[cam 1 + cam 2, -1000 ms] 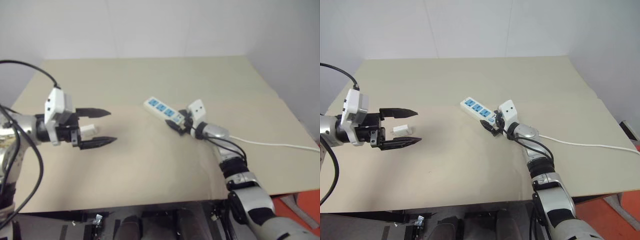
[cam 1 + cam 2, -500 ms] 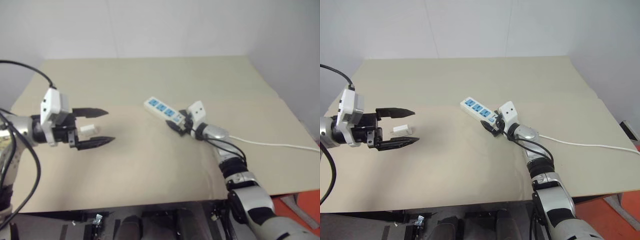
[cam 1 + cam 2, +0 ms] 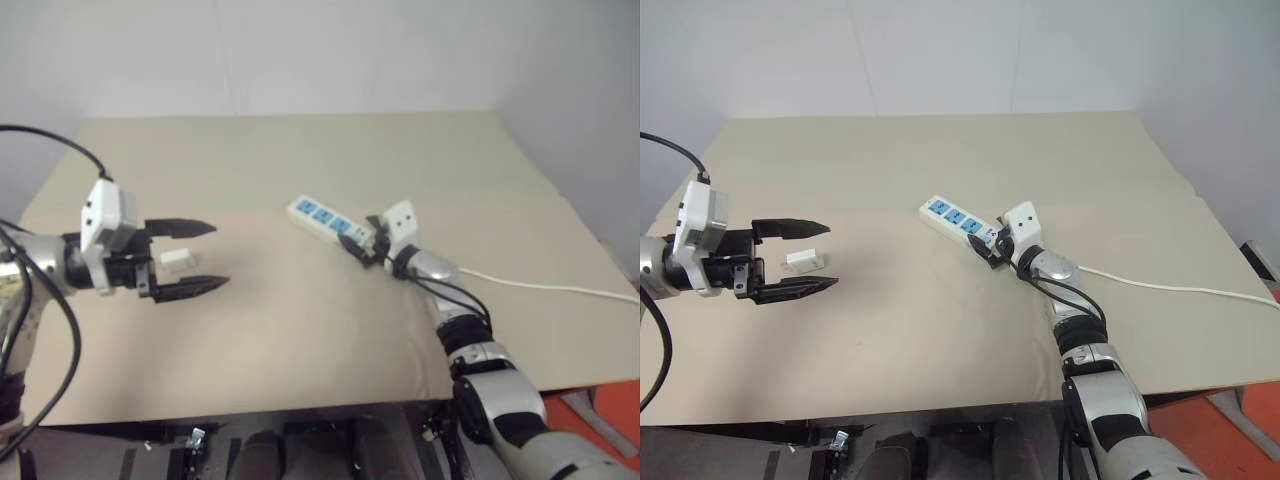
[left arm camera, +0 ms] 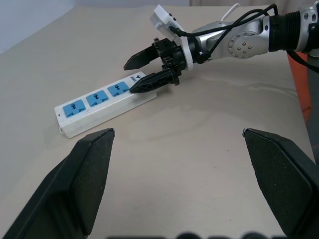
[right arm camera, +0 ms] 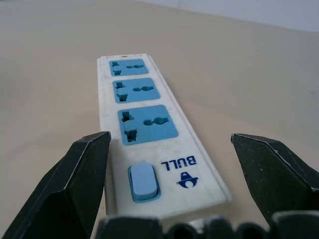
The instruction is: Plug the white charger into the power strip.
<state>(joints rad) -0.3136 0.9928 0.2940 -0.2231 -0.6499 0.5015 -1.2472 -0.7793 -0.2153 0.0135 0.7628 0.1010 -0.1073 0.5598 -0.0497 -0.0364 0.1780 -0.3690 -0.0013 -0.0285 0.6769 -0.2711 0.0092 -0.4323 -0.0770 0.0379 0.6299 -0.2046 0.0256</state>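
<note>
Power strip [image 3: 958,222] lies flat mid-table, long axis diagonal: free end toward far-left, switch end [image 5: 144,182] toward near-right, where the thin white cable [image 3: 1180,288] trails off to the table's right edge. Three blue socket faces point up. Right gripper [image 3: 992,246] sits at the switch end, fingers spread wide on either side of the strip; can't tell if they touch it. White charger [image 3: 802,260] rests on the table [image 3: 940,150] far left, well apart from the strip, long side roughly left-right. It sits well below the left gripper [image 3: 810,258], which is wide open and holds nothing. Plenty of bare tabletop between charger and strip, and behind the strip to the far edge. Right wrist view gives socket slots, switch and the BULL logo [image 5: 179,162]. Left wrist view shows the strip side-on with the right gripper's fingers straddling its near end.
</note>
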